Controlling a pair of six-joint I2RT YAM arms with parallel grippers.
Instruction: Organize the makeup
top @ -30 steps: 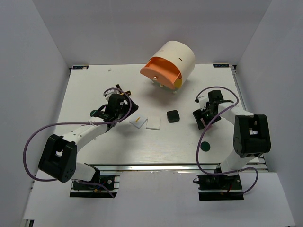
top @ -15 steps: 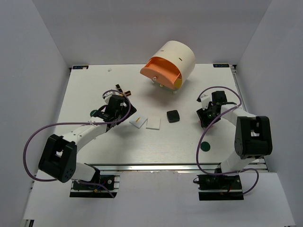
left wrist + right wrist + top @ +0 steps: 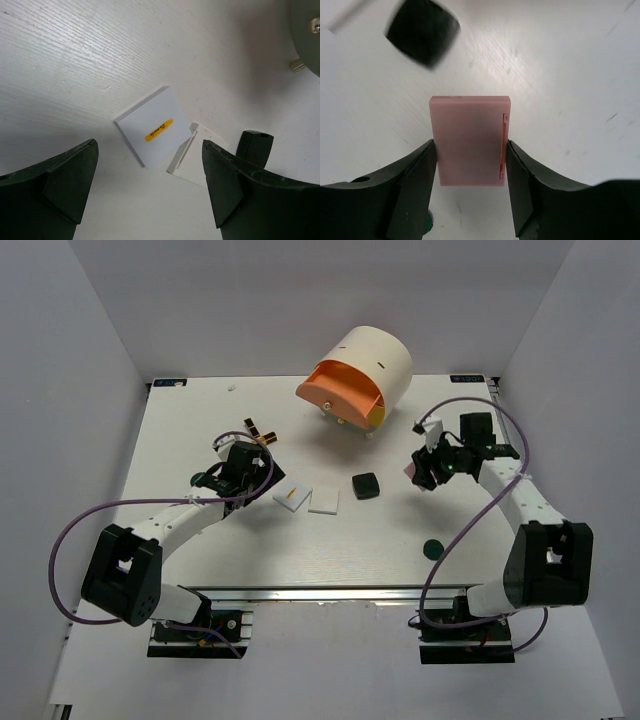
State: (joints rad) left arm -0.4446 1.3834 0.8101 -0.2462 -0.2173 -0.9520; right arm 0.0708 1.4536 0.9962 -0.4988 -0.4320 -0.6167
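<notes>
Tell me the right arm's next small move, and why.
Probably swing toward the orange drawer. The right gripper is clamped on the pink square, which looks to be clear of the table. The drawer stands open on the cream organizer, farther back and to the left.

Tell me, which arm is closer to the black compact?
Right. The right tool, holding a pink case, is right of the compact; the left tool sits beyond the white palettes.
</notes>
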